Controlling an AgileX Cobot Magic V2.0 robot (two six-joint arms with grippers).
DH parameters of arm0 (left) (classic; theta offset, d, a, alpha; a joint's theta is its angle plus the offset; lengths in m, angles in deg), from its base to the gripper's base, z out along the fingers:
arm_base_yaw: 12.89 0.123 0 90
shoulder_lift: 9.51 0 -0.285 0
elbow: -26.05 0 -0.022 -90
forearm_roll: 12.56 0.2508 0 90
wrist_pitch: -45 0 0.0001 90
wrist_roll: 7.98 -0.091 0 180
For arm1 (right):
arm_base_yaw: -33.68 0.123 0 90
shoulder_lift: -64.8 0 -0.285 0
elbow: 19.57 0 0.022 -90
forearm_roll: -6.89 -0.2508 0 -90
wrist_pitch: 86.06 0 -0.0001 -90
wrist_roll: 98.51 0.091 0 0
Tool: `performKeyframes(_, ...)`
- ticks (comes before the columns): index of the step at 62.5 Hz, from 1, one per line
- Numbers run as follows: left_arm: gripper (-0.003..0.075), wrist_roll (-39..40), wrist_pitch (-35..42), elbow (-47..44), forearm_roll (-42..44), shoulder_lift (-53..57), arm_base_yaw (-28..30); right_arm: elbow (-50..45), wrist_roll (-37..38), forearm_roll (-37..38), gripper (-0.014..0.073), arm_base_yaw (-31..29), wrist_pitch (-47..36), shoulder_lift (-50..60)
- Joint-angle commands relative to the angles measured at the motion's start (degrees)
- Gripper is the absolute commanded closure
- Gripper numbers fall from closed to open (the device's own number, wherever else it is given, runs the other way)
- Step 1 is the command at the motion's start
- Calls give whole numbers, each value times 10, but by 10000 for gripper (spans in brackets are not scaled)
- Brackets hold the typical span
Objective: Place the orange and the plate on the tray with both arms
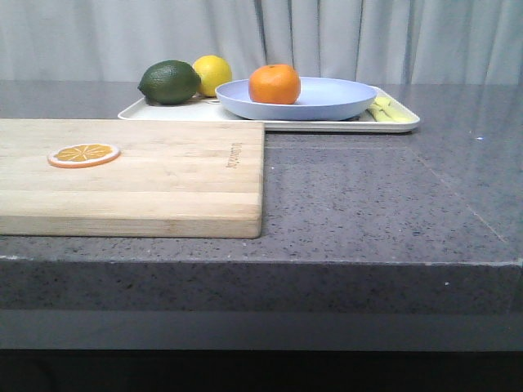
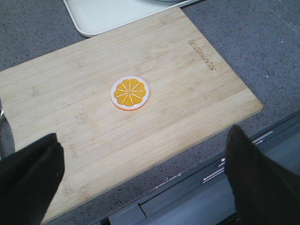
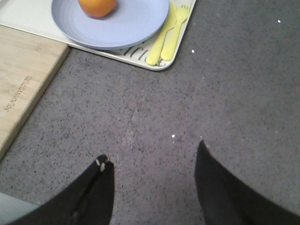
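Observation:
The orange [image 1: 274, 84] sits in the pale lavender-blue plate [image 1: 327, 102], which rests on the cream-white tray [image 1: 163, 113] at the back of the table. The right wrist view shows the orange [image 3: 97, 6], the plate [image 3: 126, 28] and the tray's corner [image 3: 157, 64]. The left wrist view shows a corner of the tray [image 2: 101, 16]. My left gripper [image 2: 143, 176] is open and empty, above the near edge of the wooden cutting board [image 2: 84, 112]. My right gripper [image 3: 153, 161] is open and empty over bare grey counter, short of the tray. Neither gripper shows in the front view.
The cutting board [image 1: 131, 175] lies front left with a flat orange slice disc [image 1: 83, 154] on it. A dark green avocado [image 1: 169, 82] and a yellow lemon [image 1: 212, 73] sit at the tray's left. Yellow-green cutlery [image 1: 388, 110] lies on the tray's right end.

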State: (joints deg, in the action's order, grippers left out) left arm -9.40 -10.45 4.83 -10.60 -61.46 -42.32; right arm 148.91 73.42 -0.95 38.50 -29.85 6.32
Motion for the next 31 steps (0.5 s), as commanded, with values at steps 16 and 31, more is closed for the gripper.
performKeyframes(16,47,5,33,14,0,-1,3,-135,35,8,178,-2,-26,200)
performKeyframes(31,48,5,33,14,0,-1,3,-195,35,9,178,-2,-27,274)
